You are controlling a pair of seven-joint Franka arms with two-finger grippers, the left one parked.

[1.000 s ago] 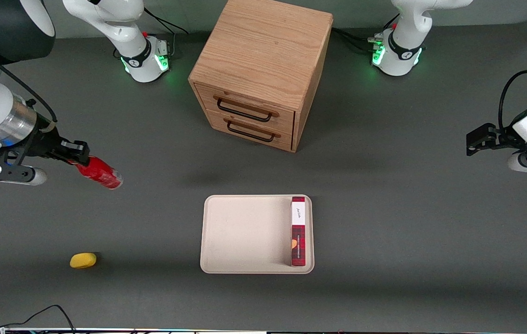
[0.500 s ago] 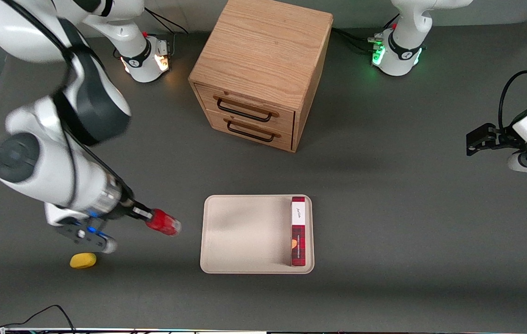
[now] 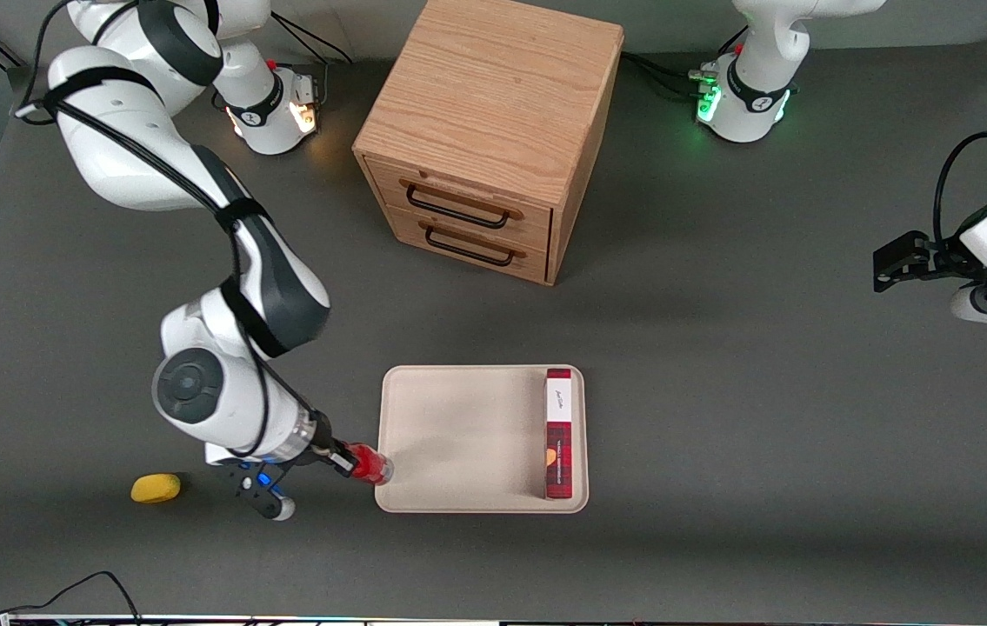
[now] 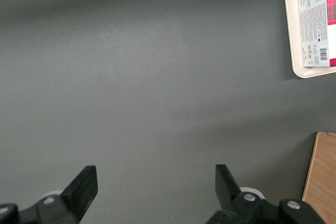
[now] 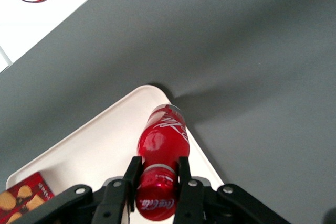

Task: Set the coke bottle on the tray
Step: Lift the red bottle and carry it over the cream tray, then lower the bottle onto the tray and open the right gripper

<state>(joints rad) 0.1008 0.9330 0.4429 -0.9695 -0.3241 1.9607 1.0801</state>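
Note:
My right gripper (image 3: 347, 460) is shut on the coke bottle (image 3: 370, 466), a small red bottle held by its neck just under the red cap. In the front view the bottle hangs over the rim of the beige tray (image 3: 458, 435), at the tray's corner nearest the camera on the working arm's side. In the right wrist view the gripper (image 5: 157, 174) clamps the bottle (image 5: 161, 137) between both fingers, with its base over the tray's edge (image 5: 105, 145).
A long red plaid box (image 3: 558, 433) lies in the tray along its edge toward the parked arm. A wooden two-drawer cabinet (image 3: 484, 130) stands farther from the camera. A yellow oval lump (image 3: 155, 488) lies on the table beside my arm.
My right arm has swung from the working arm's end of the table toward the tray, nearer the camera, carrying the bottle to the tray's rim.

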